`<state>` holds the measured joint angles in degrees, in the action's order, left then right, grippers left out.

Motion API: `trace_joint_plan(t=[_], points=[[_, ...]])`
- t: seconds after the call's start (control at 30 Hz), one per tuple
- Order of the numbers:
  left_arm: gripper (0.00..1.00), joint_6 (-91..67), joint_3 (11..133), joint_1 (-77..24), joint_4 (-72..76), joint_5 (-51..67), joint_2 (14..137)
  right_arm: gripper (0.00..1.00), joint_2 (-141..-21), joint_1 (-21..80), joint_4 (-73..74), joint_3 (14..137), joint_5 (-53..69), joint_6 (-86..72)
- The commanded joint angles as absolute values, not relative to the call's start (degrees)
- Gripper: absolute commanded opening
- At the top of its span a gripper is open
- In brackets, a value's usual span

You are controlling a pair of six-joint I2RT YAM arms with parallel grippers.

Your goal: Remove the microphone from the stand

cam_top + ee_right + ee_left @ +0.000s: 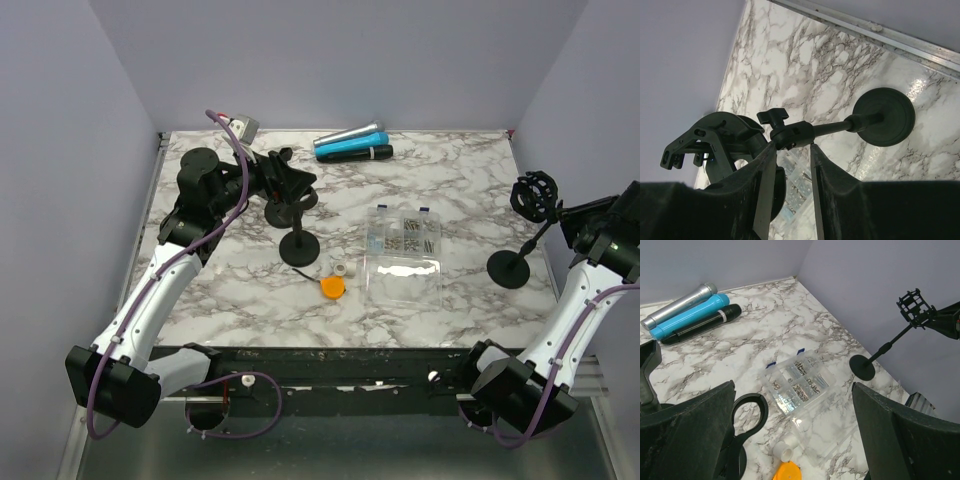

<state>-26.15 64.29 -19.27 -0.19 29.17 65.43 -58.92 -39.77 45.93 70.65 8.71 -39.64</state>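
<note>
On the marble tabletop [470, 180], the left tool [793, 390] is spread wide, its fingers cut off by the frame. The right tool [792, 147] clenches the stand [883, 116] at its swivel. Three microphones [690, 316] lie side by side at the far edge. A clear box [404, 278] holds tiny screws [400, 236], hard to resolve.

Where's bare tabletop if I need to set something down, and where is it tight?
Free: the back-right marble between the three microphones and the shock-mount stand; the near-left strip between the left arm and the orange cap. Crowded: the centre, where two small stands, the left gripper and the open parts box sit close.
</note>
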Motion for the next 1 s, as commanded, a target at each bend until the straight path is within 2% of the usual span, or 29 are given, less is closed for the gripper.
trace_joint_plan(t=[0.0,0.23,0.57,0.97], points=[[0.98,-25.49,65.73,-19.51,-1.16,28.50,64.97,0.35,-58.96,-39.99,45.80,72.82,10.81,-39.55],[0.98,-25.14,65.68,-19.51,-1.36,28.25,64.78,0.35,-58.91,-40.01,46.60,74.45,10.76,-39.72],[0.98,-25.04,65.72,-19.51,-1.43,28.21,64.86,0.35,-58.89,-40.04,44.34,69.46,9.91,-40.17],[0.98,-25.21,65.75,-19.50,-1.32,28.38,64.82,0.31,-58.55,-40.03,45.02,66.26,2.21,-40.23]])
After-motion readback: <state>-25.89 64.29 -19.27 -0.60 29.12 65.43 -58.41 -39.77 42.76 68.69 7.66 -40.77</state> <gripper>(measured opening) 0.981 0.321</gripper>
